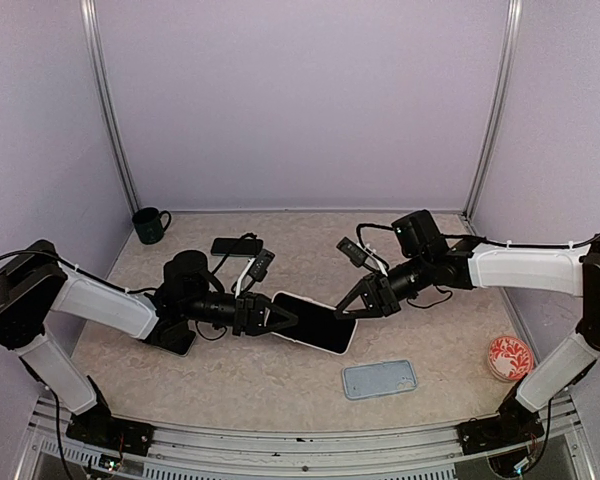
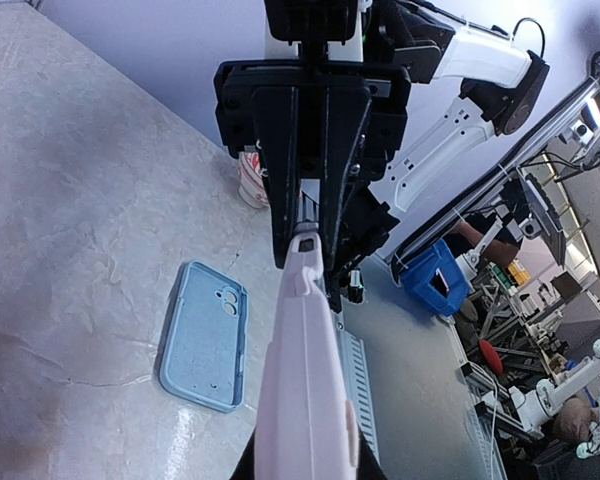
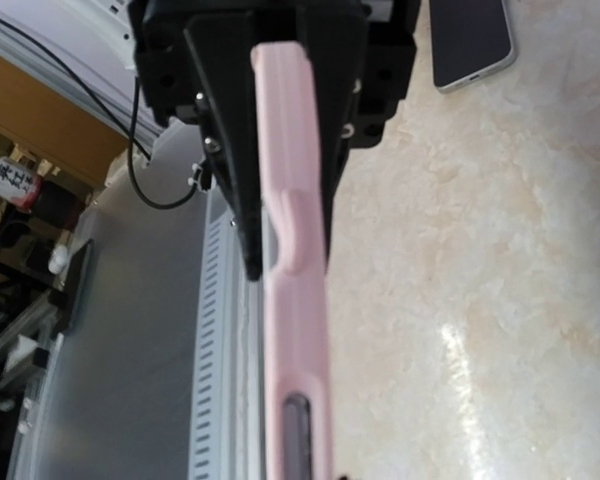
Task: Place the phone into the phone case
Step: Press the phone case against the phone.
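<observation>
Above the table (image 1: 180, 380), the left gripper (image 1: 280, 320) and the right gripper (image 1: 348, 308) both squeeze the pink phone (image 1: 315, 323) by its ends, with the blue phone case (image 1: 380, 379) lying flat nearby.

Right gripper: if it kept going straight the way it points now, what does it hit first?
The right gripper is shut on the pink-cased phone and points at the left gripper, clamped on the opposite end. Going straight on, it would likely meet that gripper first.
</observation>
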`<state>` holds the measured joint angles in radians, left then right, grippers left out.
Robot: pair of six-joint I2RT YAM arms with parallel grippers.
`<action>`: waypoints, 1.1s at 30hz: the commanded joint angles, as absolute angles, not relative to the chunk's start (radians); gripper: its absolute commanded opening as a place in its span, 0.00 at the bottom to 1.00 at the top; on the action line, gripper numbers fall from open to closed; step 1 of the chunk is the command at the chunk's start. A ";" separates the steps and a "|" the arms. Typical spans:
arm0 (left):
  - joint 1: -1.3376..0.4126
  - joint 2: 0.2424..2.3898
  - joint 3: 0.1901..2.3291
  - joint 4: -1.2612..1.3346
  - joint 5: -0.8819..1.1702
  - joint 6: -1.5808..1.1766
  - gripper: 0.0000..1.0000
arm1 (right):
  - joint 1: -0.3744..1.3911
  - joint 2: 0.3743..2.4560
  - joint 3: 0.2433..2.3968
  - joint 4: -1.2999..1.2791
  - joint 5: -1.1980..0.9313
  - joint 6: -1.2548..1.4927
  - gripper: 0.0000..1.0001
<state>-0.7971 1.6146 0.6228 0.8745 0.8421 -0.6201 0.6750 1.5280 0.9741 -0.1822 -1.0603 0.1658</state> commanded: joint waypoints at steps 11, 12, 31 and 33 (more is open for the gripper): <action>-0.788 1.578 0.667 0.875 0.838 -0.583 0.00 | 0.707 1.552 1.017 -0.235 -1.008 0.141 0.10; -0.788 1.578 0.668 0.874 0.842 -0.582 0.00 | 0.707 1.552 1.020 -0.236 -1.008 0.140 0.15; -0.822 1.586 0.704 0.798 0.885 -0.526 0.00 | 0.794 1.649 1.128 -0.247 -0.965 0.143 0.39; -0.823 1.587 0.706 0.792 0.885 -0.522 0.00 | 0.800 1.655 1.138 -0.247 -0.965 0.141 0.36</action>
<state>-0.8154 1.6108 0.6640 0.7643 0.8597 -0.5499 0.7803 1.6367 1.0988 -0.2363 -0.9825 0.1501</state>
